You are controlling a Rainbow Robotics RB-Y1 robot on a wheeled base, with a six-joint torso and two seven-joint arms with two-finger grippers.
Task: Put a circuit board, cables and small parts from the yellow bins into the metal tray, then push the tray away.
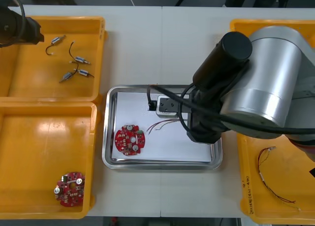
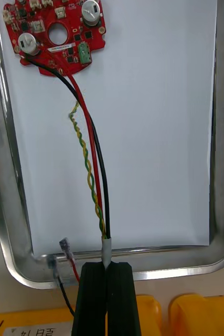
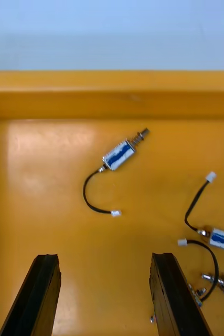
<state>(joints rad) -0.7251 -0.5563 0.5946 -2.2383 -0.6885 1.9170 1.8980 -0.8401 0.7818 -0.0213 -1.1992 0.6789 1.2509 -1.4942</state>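
Two pincers: right (image 2: 107, 265) seemingly grips cable (image 2: 102, 178), left (image 3: 104, 257) spread.

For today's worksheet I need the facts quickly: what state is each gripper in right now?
Left gripper: jaws open, above a yellow bin.
Right gripper: jaws shut on the cable, at the metal tray edge.

The right arm (image 1: 266, 83), at three o'clock in the front view, has a broad silver-grey drum-shaped joint joined to a matte black cylinder (image 1: 224, 58), with thin black cables (image 1: 183, 105) looping beside it. The left arm (image 1: 17, 28), at ten o'clock, is black. The right gripper (image 2: 108, 264) and left gripper (image 3: 105, 257) each have two plain black, square-ended fingers.
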